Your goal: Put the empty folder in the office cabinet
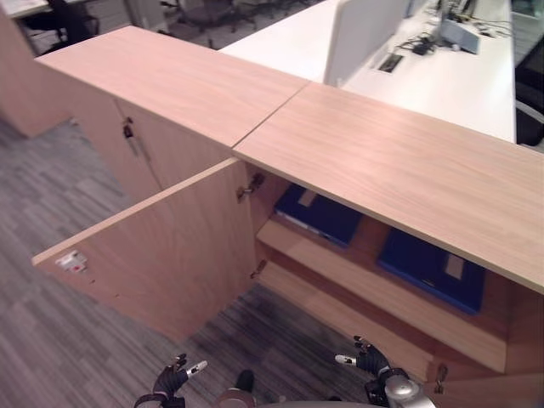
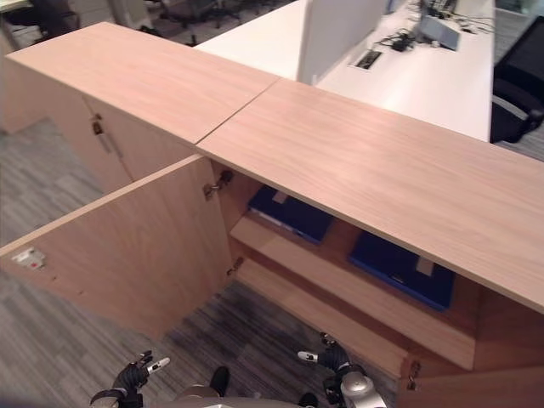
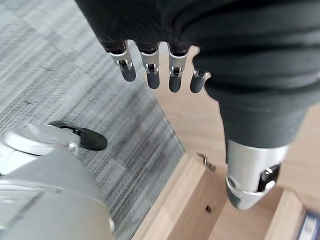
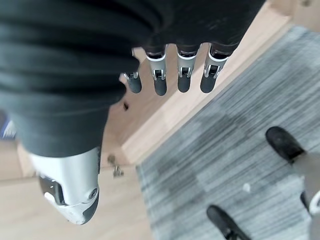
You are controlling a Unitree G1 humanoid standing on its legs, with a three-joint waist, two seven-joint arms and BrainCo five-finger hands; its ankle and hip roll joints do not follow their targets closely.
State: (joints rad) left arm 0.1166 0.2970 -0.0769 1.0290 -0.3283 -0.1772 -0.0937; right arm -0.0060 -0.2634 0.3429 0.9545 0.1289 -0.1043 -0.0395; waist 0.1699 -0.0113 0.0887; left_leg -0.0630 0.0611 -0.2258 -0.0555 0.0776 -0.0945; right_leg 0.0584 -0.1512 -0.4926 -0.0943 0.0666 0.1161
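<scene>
Grey carpet (image 1: 51,195) lay under our relaxed, empty fingers (image 3: 150,75), left hand (image 1: 170,378) and right hand (image 1: 370,361) low before the open cabinet (image 1: 382,161); two blue folders (image 1: 319,212) sat shelved inside, so we judged closing its door (image 1: 161,246) gently came next

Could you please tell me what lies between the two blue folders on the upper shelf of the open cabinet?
Bare wooden shelf separates the left blue folder from the right blue folder; the left eye view shows it.
</scene>
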